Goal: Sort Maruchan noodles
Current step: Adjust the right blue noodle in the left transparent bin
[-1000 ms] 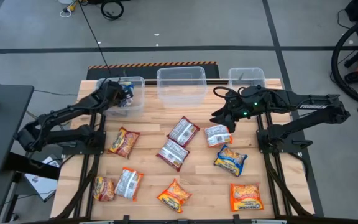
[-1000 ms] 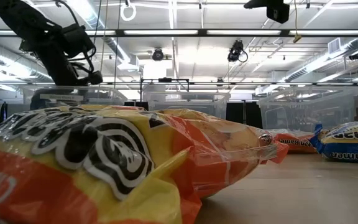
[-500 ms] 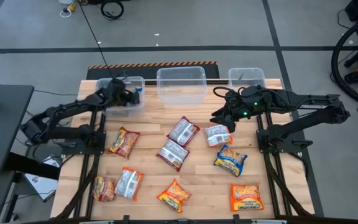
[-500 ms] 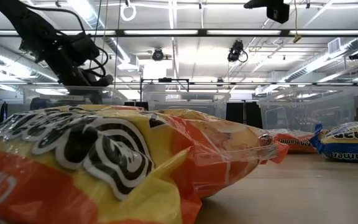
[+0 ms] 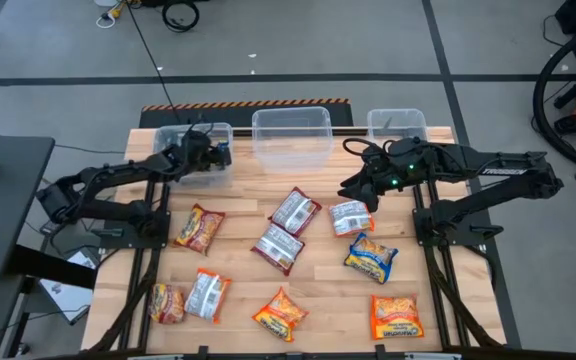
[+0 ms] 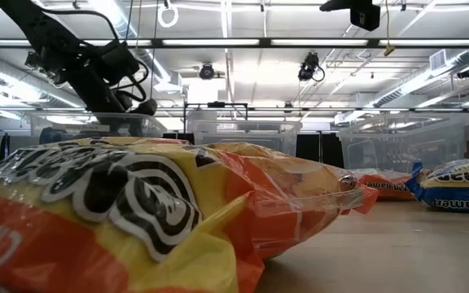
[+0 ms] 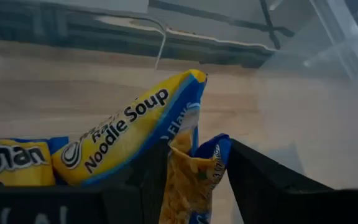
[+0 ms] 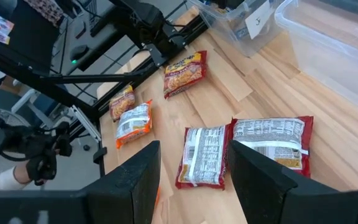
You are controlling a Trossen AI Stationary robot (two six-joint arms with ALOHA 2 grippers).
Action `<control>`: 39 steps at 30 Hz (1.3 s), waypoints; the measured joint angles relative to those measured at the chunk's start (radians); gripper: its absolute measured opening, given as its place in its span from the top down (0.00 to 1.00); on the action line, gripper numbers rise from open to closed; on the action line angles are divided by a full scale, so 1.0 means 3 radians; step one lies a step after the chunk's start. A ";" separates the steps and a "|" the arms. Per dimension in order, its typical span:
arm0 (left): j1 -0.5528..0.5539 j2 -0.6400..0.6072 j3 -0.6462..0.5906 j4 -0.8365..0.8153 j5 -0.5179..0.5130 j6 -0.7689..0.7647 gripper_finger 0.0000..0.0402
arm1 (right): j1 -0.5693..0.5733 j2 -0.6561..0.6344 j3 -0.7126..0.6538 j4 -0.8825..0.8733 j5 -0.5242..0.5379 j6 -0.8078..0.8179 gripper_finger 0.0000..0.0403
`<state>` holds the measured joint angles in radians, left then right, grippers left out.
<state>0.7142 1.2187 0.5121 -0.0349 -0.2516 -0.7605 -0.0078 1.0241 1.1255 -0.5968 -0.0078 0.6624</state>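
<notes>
My left pincer point(image 7: 191, 186) sits over the left tub point(image 5: 200, 172), fingers apart around a blue noodle packet point(image 7: 194, 180) (its bottom is cut off). My right pincer point(image 8: 191, 174) hangs open, holding nothing.

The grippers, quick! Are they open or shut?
Left gripper: open, blue-yellow packet resting loose between its fingers, over the left tub.
Right gripper: open, empty.

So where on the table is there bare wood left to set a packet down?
Bare wood lies between the middle tub and the dark red packets, and along the right edge beside the blue packet. The front left, around the orange packets, is crowded.
</notes>
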 joint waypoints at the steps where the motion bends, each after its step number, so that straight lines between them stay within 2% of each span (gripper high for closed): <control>1: -0.0009 0.0021 0.0000 0.0026 0.0000 -0.0053 0.60 | 0.0000 0.0000 -0.0001 -0.0001 0.0000 0.0000 0.52; 7: -0.0050 0.0064 0.0000 0.0438 -0.0132 -0.0211 0.76 | 0.0000 0.0000 0.0000 0.0000 0.0000 -0.0001 0.52; 12: 0.0008 0.0063 -0.0001 0.0314 -0.0111 -0.0294 0.97 | 0.0000 0.0000 -0.0001 0.0000 0.0000 -0.0004 0.52; 20: 0.0050 0.0033 0.0074 0.0109 0.0257 -0.0383 0.99 | 0.0000 0.0000 -0.0001 -0.0003 -0.0003 -0.0029 0.52; 32: -0.0083 -0.0086 0.1177 -0.1303 0.0302 0.0270 1.00 | 0.0000 0.0000 -0.0001 -0.0018 -0.0014 -0.0121 0.52; 36: -0.0078 -0.0197 0.1170 -0.1702 0.0271 0.0256 1.00 | 0.0000 0.0000 -0.0001 -0.0030 -0.0038 -0.0124 0.52; 39: -0.0068 -0.0416 0.1098 -0.1780 0.0242 0.0205 1.00 | 0.0000 0.0000 -0.0001 -0.0076 -0.0038 -0.0125 0.52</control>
<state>0.6938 1.0938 0.8414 -0.5691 -0.1789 -0.6991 -0.0077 1.0241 1.1252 -0.6196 -0.0193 0.6250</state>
